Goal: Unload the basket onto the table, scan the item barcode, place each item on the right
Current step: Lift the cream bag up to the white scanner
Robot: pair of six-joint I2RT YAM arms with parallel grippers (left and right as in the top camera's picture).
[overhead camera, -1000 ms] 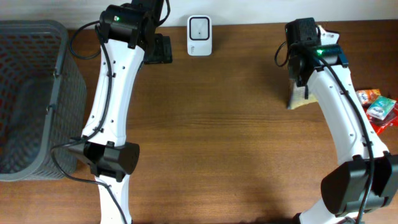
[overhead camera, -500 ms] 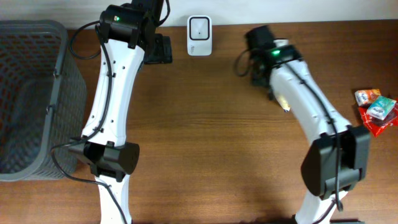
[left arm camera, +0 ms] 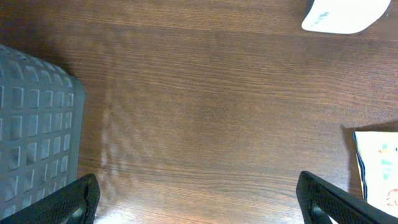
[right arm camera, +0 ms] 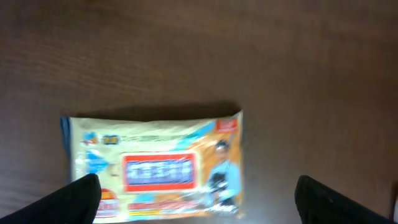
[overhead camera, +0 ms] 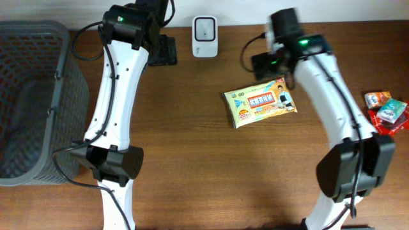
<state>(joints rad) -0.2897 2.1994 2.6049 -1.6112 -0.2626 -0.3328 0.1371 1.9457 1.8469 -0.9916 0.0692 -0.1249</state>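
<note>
Table (overhead camera: 192, 134): several packs (overhead camera: 261, 102), 1 scanner (overhead camera: 204, 37), 1 basket (overhead camera: 59, 83).

**Print on the packet, little of it legible**

No word, brand or number except 20 can be read anywhere. The yellow flat plastic packet (overhead camera: 261, 102) lying label-up on the brown wooden table (overhead camera: 192, 147) carries a red-and-blue panel with a row of pale characters across its middle, a round badge at one corner and a cartoon figure at the other end. The characters are too small from overhead and blurred in the right wrist view (right arm camera: 155, 165). The white box-shaped scanner (overhead camera: 204, 28) shows a dark-rimmed square window. The small red, orange and teal packets (overhead camera: 386, 110) at the table's edge bear coloured print too small to make out.
</note>
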